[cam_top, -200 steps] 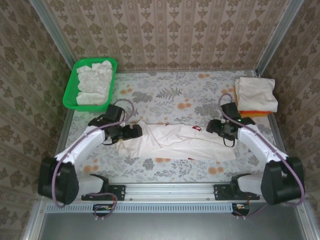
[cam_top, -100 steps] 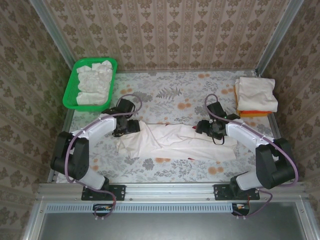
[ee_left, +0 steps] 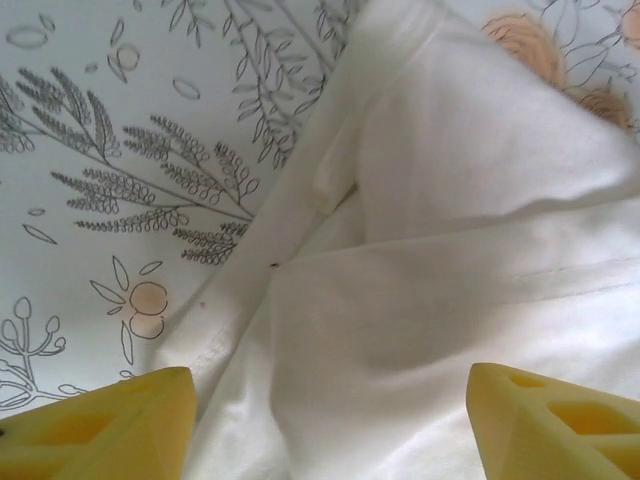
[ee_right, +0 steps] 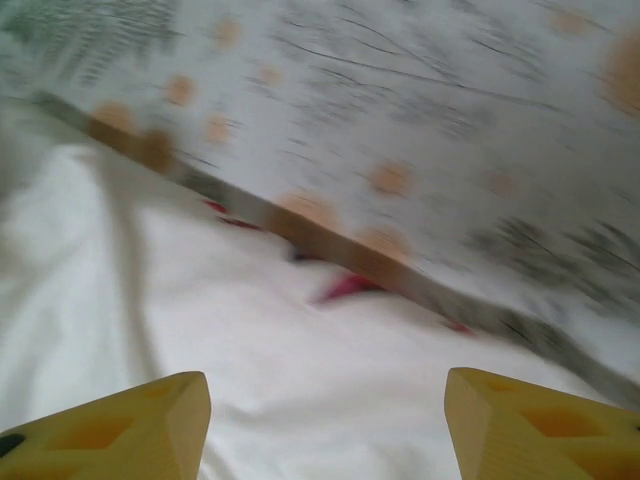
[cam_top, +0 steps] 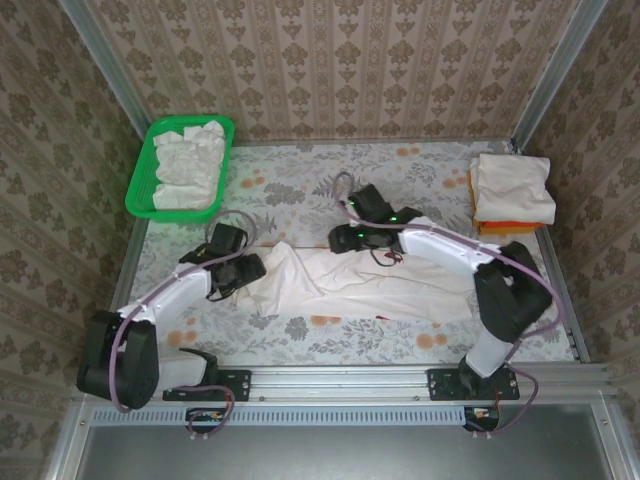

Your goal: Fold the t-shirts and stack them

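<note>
White shirt (cam_top: pixel 380 285) lies rumpled across middle of table (cam_top: pixel 300 190). Left gripper (cam_top: pixel 254 269) spread wide over its left end, right gripper (cam_top: pixel 345 238) spread wide over far edge, nothing held. Best pinch edges evenly, lift together, keep cloth taut.

White arm links (cam_top: pixel 170 290), black joints (cam_top: pixel 115 362), mauve cables (cam_top: pixel 112 345), green lights (cam_top: pixel 360 236); yellow hollow-celled pincer fingers (ee_left: pixel 100 430)

I can read no words, numbers or brand marks anywhere. The red print (ee_right: pixel 345 288) on the t-shirt (cam_top: pixel 350 285) below me (only slivers peek out along a fold) forms no legible letters.
</note>
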Robot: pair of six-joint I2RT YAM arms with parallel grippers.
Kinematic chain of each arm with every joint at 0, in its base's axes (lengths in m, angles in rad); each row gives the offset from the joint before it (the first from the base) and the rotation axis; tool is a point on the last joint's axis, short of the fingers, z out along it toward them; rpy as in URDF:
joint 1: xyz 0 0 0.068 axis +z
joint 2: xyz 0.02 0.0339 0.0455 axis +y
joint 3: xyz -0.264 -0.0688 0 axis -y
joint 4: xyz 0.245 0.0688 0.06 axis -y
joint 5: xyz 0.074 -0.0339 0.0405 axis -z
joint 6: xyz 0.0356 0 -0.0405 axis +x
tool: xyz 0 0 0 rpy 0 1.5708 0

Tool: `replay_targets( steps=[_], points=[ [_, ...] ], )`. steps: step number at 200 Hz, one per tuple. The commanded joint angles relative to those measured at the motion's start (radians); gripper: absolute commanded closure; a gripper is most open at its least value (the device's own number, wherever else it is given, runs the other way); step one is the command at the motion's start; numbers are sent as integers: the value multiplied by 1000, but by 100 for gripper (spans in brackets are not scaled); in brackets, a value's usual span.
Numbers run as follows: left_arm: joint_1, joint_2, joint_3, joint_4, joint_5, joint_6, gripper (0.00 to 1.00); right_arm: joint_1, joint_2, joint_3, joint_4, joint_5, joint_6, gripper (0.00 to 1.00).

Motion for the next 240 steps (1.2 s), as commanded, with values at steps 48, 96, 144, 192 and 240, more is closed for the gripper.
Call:
replay_targets(
  steps=[48,96,144,192,240],
  points=[
    [28,-39,-47,111,122,-42,50,159,308,286,-10,-108,-64,55],
    [39,-36,-61,110,136,-24,68,171,332,289,-8,-105,-48,87],
    [43,-33,-83,136,130,-26,92,171,261,229,36,-6,-18,61],
    [51,-46,-91,125,119,-9,100,157,317,261,-14,100,38,54],
    [64,-77,-100,118,123,-3,100,153,363,306,-33,43,49,81]
  ],
)
